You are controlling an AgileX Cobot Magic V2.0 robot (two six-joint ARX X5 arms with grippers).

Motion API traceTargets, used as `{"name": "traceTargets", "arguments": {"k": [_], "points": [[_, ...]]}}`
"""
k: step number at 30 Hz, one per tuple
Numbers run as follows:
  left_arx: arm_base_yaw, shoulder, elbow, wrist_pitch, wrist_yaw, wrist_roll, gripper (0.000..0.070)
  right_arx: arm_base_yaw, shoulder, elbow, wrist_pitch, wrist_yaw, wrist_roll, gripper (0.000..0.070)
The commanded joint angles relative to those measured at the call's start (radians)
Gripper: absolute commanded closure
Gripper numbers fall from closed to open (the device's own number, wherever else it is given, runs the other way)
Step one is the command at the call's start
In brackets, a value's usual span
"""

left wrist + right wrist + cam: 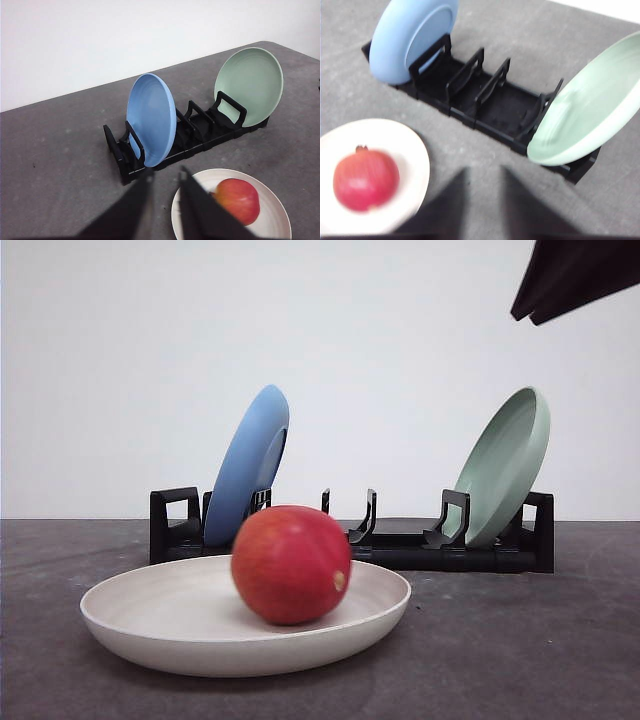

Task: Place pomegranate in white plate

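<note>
Nearest the front camera, the red, orange-tinged pomegranate (291, 564) is seen resting in the white plate (150, 625) on grey table (520, 650) with open room around, before a black rack (400, 540), while both left gripper (164, 175) and right gripper (485, 172) are held apart, empty.

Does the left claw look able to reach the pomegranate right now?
Probably yes: the left claw hangs open beside the white plate, and the pomegranate sits there uncovered.
</note>
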Motion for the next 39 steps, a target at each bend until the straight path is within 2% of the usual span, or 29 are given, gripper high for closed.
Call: {"name": "traceTargets", "arguments": {"k": [1, 18, 25, 28, 32, 36, 39], "points": [[-0.006, 0.005, 0.013, 0.007, 0.0, 0.0, 0.07, 0.004, 0.007, 0.006, 0.01, 0.003, 0.01, 0.0691], [-0.009, 0.005, 0.013, 0.011, 0.001, 0.001, 0.07, 0.004, 0.006, 0.006, 0.011, 0.003, 0.01, 0.0691], [0.0, 0.015, -0.009, 0.037, -0.006, 0.094, 0.07, 0.004, 0.006, 0.006, 0.011, 0.003, 0.01, 0.0691], [0.074, -0.026, -0.084, 0.165, -0.003, 0.103, 0.07, 0.004, 0.006, 0.006, 0.011, 0.003, 0.01, 0.0691], [0.211, -0.111, -0.256, 0.377, 0.01, 0.033, 0.07, 0.004, 0.006, 0.006, 0.011, 0.003, 0.01, 0.0691], [0.32, -0.182, -0.421, 0.477, 0.01, -0.022, 0.07, 0.004, 0.006, 0.006, 0.011, 0.003, 0.01, 0.0691], [0.391, -0.213, -0.53, 0.513, 0.01, -0.035, 0.07, 0.004, 0.006, 0.006, 0.011, 0.003, 0.01, 0.0691]]}}
